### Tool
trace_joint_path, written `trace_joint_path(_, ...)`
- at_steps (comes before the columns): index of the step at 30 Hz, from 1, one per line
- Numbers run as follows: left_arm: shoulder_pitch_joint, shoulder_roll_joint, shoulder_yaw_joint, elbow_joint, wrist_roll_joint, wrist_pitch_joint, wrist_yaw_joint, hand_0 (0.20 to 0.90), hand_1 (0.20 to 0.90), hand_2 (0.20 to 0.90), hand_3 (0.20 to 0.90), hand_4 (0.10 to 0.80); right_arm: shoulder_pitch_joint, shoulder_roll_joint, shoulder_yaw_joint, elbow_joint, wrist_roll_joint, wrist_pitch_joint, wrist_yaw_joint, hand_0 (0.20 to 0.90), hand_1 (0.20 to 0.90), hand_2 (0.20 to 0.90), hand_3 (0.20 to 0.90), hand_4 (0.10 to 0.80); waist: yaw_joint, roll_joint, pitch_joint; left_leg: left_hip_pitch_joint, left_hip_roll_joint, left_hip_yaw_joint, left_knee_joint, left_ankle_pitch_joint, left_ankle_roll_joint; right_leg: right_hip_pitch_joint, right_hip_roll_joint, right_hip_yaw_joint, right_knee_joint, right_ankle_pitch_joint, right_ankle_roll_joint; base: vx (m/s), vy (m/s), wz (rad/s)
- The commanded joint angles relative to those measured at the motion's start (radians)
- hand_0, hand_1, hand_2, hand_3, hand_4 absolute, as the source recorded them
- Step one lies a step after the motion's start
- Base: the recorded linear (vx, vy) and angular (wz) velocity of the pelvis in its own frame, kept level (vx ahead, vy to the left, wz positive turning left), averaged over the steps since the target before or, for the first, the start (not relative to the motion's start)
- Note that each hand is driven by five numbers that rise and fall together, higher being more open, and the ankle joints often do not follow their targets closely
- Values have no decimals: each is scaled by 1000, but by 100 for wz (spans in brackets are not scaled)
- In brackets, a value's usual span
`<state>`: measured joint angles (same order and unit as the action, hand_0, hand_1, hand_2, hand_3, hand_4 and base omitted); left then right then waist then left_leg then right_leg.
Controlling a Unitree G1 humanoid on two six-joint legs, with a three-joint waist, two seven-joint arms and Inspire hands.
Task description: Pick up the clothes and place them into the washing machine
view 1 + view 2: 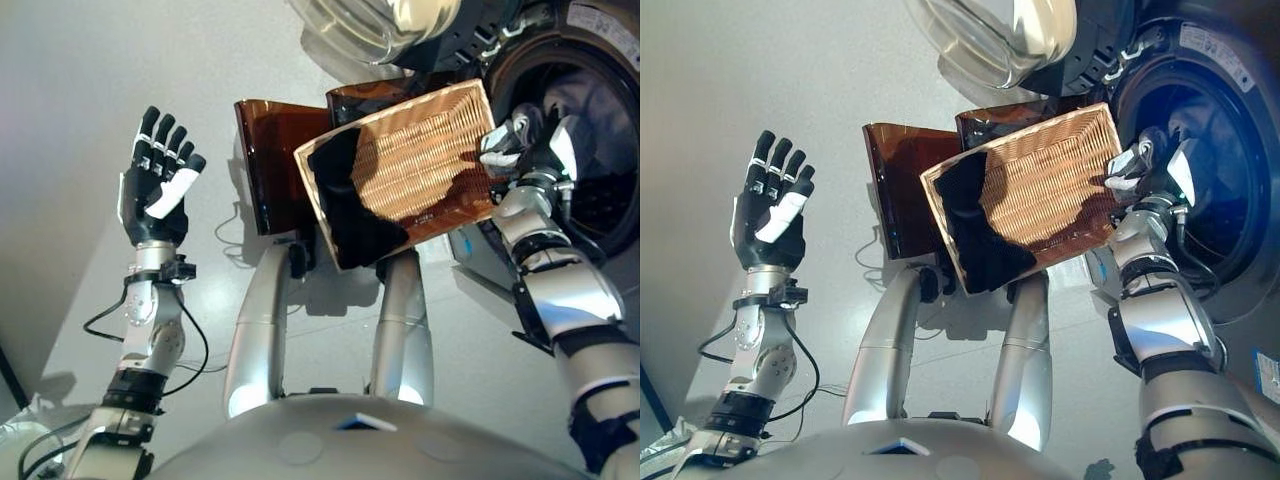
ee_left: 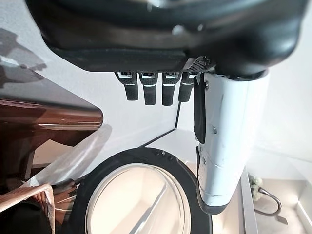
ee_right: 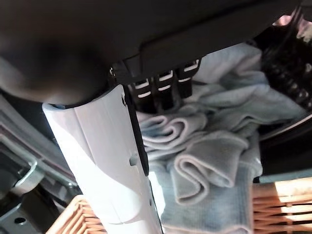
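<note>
A woven wicker basket (image 1: 430, 150) rests on glossy brown panels, its right edge at the mouth of the washing machine's drum (image 1: 600, 180). My right hand (image 1: 530, 150) is open on that edge. Pale blue clothes (image 3: 209, 161) lie bunched in folds past the fingers, across the basket's rim (image 3: 282, 204) and inside the drum. A dark mass (image 1: 350, 215) fills the basket's lower left corner; I cannot tell whether it is cloth or shadow. My left hand (image 1: 155, 195) is raised at the left with straight fingers, open and empty, well away from the basket.
The machine's round glass door (image 1: 380, 25) stands swung open above the basket and also shows as a dark ring (image 2: 136, 200). Glossy brown panels (image 1: 270, 160) stand on the grey floor beneath and left of the basket.
</note>
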<state>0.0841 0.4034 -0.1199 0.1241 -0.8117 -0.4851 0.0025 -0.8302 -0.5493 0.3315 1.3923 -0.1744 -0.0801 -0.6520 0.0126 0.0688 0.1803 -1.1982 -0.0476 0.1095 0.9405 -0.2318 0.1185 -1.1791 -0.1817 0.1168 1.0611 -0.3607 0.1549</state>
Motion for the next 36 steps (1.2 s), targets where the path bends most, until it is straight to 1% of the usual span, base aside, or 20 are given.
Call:
trace_joint_path(1,-15,13,134,-73,33,-106,-3,900,900,900,900,800,-67,-72,33,11,-17,-26,-39,900,900,900,900,800,12,-28,-8,51,3,-30,36,-117,-46,-28,35,-34,-39,116,-135,0,0,0)
trace_joint_path(8,-25,18,157,-85,34,-113,16,900,900,900,900,800,-81,-69,58,47,-14,-22,4,900,900,900,900,800,18,-31,6,23,9,-44,54,-116,-55,-51,37,-38,-12,97,-148,-12,-36,4)
trace_joint_path(13,-14,26,162,-89,24,-94,5,900,900,900,900,800,-86,-46,71,67,8,-25,49,900,900,900,900,800,20,-26,11,3,14,-44,74,-116,-53,-72,44,-37,9,95,-154,-6,-13,1)
trace_joint_path(18,-13,32,166,-106,19,-91,3,900,900,900,900,800,-77,-29,63,78,12,-25,54,900,900,900,900,800,22,-21,10,-12,13,-43,94,-123,-50,-90,46,-35,31,88,-158,-11,-11,-6)
trace_joint_path(23,-17,48,162,-130,13,-88,-4,900,900,900,900,800,-89,-28,78,117,-24,4,67,900,900,900,900,800,31,-9,17,-43,13,-37,124,-130,-45,-123,42,-29,67,80,-160,-33,-8,0)
trace_joint_path(24,-13,61,164,-156,13,-87,-7,900,900,900,900,800,-101,-36,101,143,-70,33,73,694,694,694,694,653,37,-3,22,-56,10,-35,137,-131,-44,-139,43,-25,80,80,-161,-35,-11,3)
trace_joint_path(25,-12,61,165,-157,13,-86,-7,900,900,900,900,800,-102,-36,102,144,-71,33,73,669,669,669,669,635,37,-3,21,-58,11,-35,138,-131,-44,-140,43,-25,81,79,-161,-37,-8,6)
trace_joint_path(26,-7,66,164,-168,10,-84,-11,900,900,900,900,800,-110,-42,109,149,-88,42,76,582,582,582,582,573,40,0,22,-66,10,-36,147,-132,-43,-150,41,-23,90,78,-161,-35,1,6)
trace_joint_path(27,2,73,174,-177,8,-83,-15,900,900,900,900,800,-112,-53,118,160,-113,53,86,354,354,354,354,410,44,4,26,-83,9,-34,161,-131,-43,-168,40,-20,106,77,-162,-35,1,4)
trace_joint_path(28,2,73,174,-177,8,-83,-15,900,900,900,900,800,-113,-53,118,160,-113,53,86,266,266,266,266,347,44,4,26,-84,9,-34,161,-132,-43,-169,39,-20,107,77,-162,-50,-7,4)
trace_joint_path(29,2,76,186,-178,7,-82,-15,900,900,900,900,800,-115,-60,130,160,-136,60,96,200,200,200,200,300,43,5,31,-95,9,-35,171,-131,-44,-182,41,-17,119,76,-164,0,0,0)
trace_joint_path(36,9,69,214,-189,17,-75,7,900,900,900,900,800,-134,-60,163,150,-186,75,87,200,200,200,200,300,36,4,45,-117,14,-30,189,-129,-46,-206,47,-15,143,73,-169,-19,-7,0)
